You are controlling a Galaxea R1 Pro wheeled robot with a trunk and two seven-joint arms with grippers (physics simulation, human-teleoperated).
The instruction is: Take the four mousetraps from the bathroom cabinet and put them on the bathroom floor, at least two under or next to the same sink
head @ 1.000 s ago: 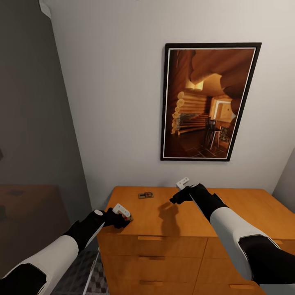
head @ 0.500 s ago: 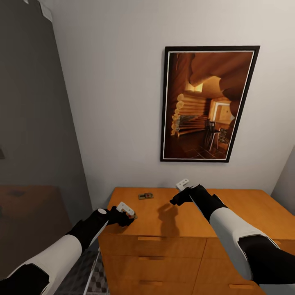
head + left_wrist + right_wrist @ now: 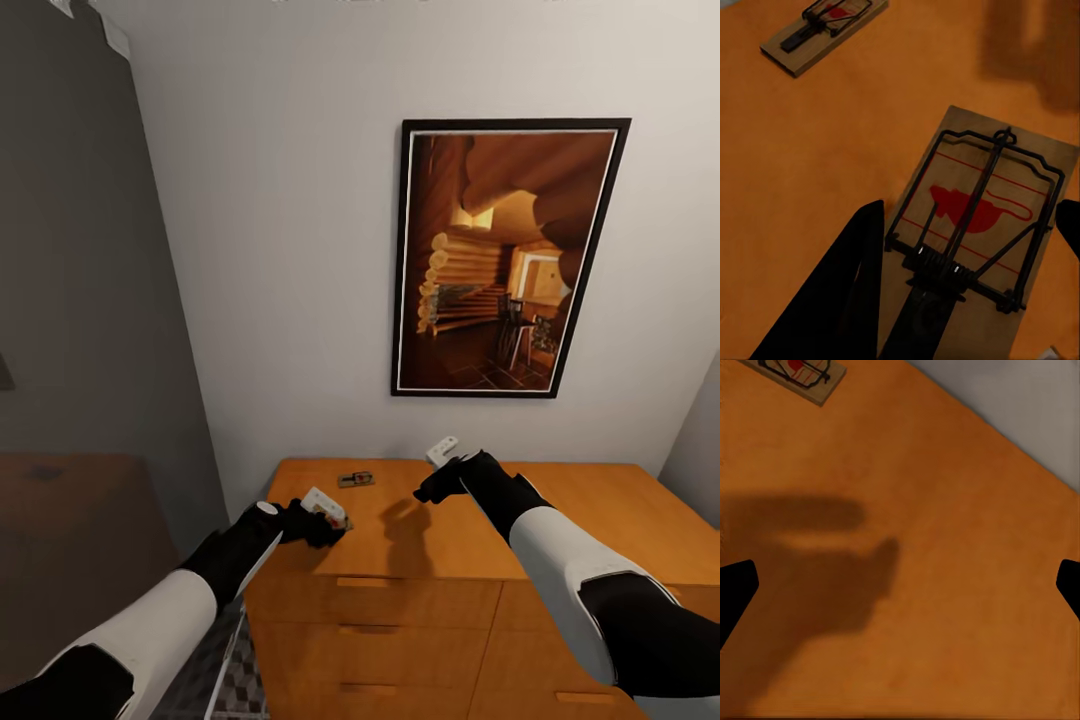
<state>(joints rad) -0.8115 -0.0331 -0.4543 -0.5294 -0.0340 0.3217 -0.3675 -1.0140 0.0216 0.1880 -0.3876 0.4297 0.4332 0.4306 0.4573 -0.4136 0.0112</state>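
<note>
On the flat top of the orange-brown cabinet (image 3: 600, 505), a small wooden mousetrap (image 3: 355, 478) lies near the back wall; it also appears as a mousetrap (image 3: 821, 30) and a mousetrap (image 3: 799, 371) in the wrist views. My left gripper (image 3: 333, 524) is over the top's front left part. Its black fingers (image 3: 866, 255) press both long sides of another mousetrap (image 3: 979, 217), which has a red mouse print. My right gripper (image 3: 424, 490) hovers open above the cabinet's middle, with bare wood between its fingers (image 3: 735, 589).
A framed picture (image 3: 505, 255) of a log interior hangs on the white wall above the cabinet. A dark glass shower enclosure (image 3: 90, 350) stands at the left. Patterned floor tiles (image 3: 225, 680) show beside the cabinet's left front corner. Drawer fronts (image 3: 420, 600) face me.
My left gripper has moved right and slightly farther in over the cabinet top, the mousetrap between its fingers. The right arm has hardly moved.
</note>
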